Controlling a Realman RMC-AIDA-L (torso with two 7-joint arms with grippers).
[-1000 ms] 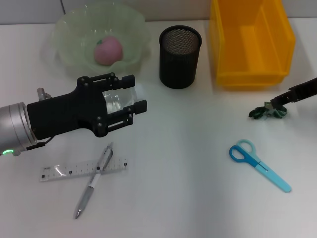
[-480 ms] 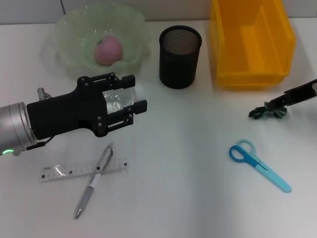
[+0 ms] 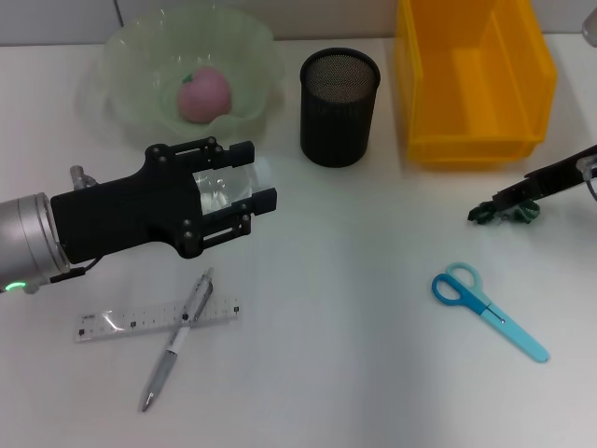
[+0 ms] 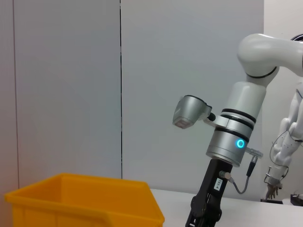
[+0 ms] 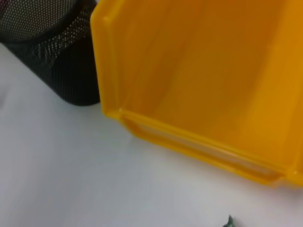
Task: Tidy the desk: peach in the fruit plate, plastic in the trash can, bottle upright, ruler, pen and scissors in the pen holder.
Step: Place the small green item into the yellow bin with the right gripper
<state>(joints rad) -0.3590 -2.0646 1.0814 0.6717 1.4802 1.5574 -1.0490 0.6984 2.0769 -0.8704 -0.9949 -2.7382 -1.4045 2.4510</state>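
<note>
My left gripper (image 3: 261,175) hovers over the desk (image 3: 354,280) in front of the fruit plate (image 3: 121,56), part open above a clear plastic body that looks like the bottle (image 3: 219,187); no label shows. The pink peach (image 3: 203,94) lies in the plate. At the right edge, my right gripper (image 3: 504,199) reaches in with its tip touching the crumpled dark green plastic (image 3: 508,215), which rests on the desk before the yellow trash can (image 3: 471,84). The pen (image 3: 177,341) lies across the ruler (image 3: 121,322) at the front left. The blue scissors (image 3: 485,308) lie at the front right.
The black mesh pen holder (image 3: 339,107) stands between the plate and the trash can and shows nothing inside. The right wrist view shows the trash can's front wall (image 5: 199,146), the pen holder (image 5: 61,56) and a tip of the plastic (image 5: 229,221).
The right arm has shifted slightly at the right edge, and its tip now sits lower on the green plastic. The plastic stays where it was. The left arm has not moved.
</note>
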